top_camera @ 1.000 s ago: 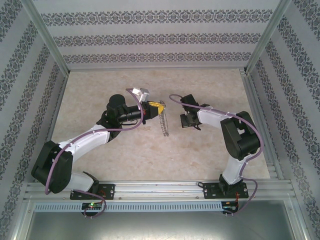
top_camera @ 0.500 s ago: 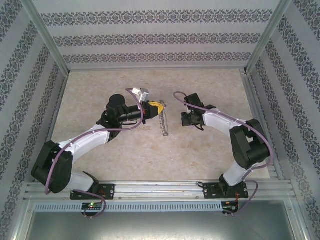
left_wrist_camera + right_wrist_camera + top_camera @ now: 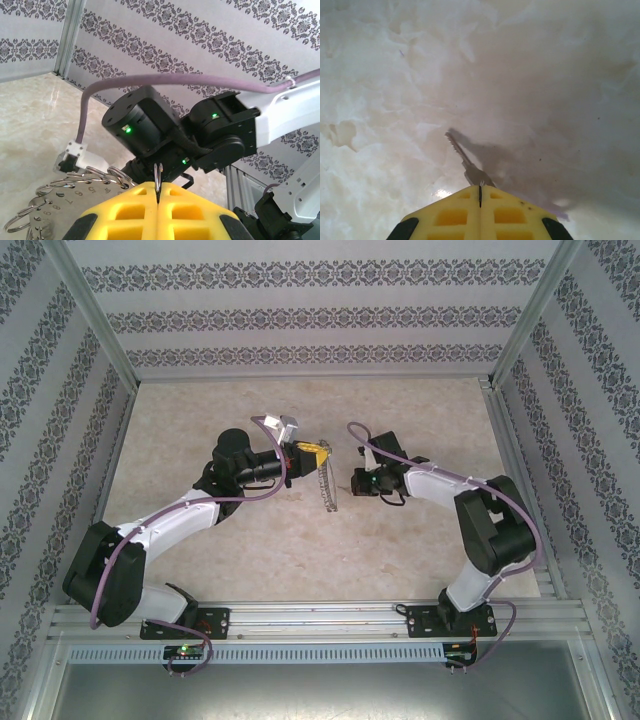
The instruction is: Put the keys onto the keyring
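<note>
Change since earlier frame: right pincer [image 3: 357,482] has moved left, closer to the keyring [image 3: 327,485], and its elbow has swung outward. The left arm and the ring have not shifted.
Key [image 3: 462,157]: held in the air above the table. The toothed silvery blade pokes out past the yellow fingertips and the head is buried in the grip.
Key handling (judgement): very light, stiff, smooth metal. It pivots easily if pinched only at the head, so hold the head flat and firm and keep the blade end free.
Right pincer state: jaws fully together on the key's head.
Keyring detail: hangs edge-on in the top view. From the left wrist it reads as a silvery numbered disc [image 3: 50,205] rimmed with small wire loops.
Keyring handling (judgement): thin, springy loops that tend to swing. Grip at a loop, as now.
Left pincer [image 3: 158,186]: closed tight on one thin wire loop.
Key to ring: near, still apart.
Table [image 3: 420,410]: pale, glossy, marbled. A dropped key would lie flat and be awkward to retake.
Room: patterned walls [image 3: 300,315] on three sides, aluminium rail [image 3: 300,618] at the near edge.
</note>
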Robot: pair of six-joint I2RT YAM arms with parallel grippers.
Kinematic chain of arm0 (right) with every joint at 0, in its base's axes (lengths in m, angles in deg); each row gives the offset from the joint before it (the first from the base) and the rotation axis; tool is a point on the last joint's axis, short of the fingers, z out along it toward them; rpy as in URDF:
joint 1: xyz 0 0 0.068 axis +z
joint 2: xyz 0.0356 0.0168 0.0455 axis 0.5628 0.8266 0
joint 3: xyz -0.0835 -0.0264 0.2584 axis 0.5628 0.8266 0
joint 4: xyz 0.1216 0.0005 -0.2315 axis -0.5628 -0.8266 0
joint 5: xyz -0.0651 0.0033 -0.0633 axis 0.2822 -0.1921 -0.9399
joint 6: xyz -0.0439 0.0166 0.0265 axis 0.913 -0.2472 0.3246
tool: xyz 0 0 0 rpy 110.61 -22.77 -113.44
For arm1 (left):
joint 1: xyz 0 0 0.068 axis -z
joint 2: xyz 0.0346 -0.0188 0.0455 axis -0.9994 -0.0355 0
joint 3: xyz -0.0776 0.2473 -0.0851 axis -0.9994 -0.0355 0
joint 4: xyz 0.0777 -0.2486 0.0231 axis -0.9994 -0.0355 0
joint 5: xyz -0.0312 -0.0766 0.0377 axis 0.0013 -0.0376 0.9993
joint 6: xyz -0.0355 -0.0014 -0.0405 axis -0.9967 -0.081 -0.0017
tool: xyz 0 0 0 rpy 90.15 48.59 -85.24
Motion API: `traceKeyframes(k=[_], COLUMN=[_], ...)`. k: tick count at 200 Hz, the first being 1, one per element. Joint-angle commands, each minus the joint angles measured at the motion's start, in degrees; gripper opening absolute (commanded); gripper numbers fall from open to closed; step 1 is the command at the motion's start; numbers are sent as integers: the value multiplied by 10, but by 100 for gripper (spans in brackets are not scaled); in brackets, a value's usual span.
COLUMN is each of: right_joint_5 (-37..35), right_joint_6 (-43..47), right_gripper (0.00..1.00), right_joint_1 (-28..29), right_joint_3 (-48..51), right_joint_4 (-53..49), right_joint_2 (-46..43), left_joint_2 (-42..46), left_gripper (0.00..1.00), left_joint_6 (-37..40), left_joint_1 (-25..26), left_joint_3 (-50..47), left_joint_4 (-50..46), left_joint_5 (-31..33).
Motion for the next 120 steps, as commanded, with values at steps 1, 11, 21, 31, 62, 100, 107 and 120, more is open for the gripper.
traceKeyframes(k=[1,11,21,31,62,100,107,120], right_joint_5=[8,2,0,-2,-10,-15,-15,-12], right_joint_6=[-11,-11,-11,-12,-11,-9,-8,-9], right_gripper=[0,0,0,0,0,0,0,3], right_joint_1=[-5,-6,-6,-7,-7,-6,-6,-6], right_joint_3=[1,0,0,1,1,-3,-3,-2], right_joint_4=[16,18,20,21,21,19,20,21], right_joint_2=[27,35,40,44,42,44,44,43], left_joint_2=[5,6,6,8,8,6,6,6], left_gripper=[0,0,0,0,0,0,0,0], left_joint_6=[-6,-5,-3,-3,0,0,0,0], left_joint_1=[8,8,8,8,8,8,8,8], left_joint_3=[7,8,9,10,12,15,15,15], left_joint_4=[42,40,39,36,33,30,30,30], left_joint_5=[-6,-6,-5,-6,-5,-6,-6,-6])
